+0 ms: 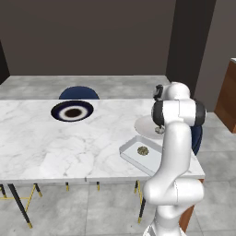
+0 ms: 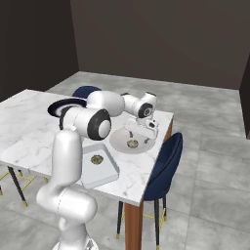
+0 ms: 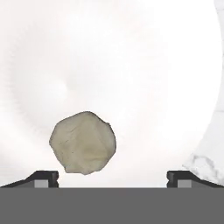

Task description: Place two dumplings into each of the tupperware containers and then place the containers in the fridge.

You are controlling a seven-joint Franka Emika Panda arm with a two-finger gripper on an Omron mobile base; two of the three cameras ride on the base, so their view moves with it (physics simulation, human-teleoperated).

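Open end effector poised over the dumpling on the pale plate

The end effector [image 2: 138, 135] hangs with jaws wide and empty, just above a dumpling [image 3: 83, 142] on the pale plate [image 2: 118, 141]. In the hand view the dumpling, roundish with no clear long axis, sits between the fingertips [image 3: 43, 178] but nearer the left one. Another dumpling [image 2: 96, 159] already lies in the container [image 2: 110, 173] on the counter [image 1: 41, 143].
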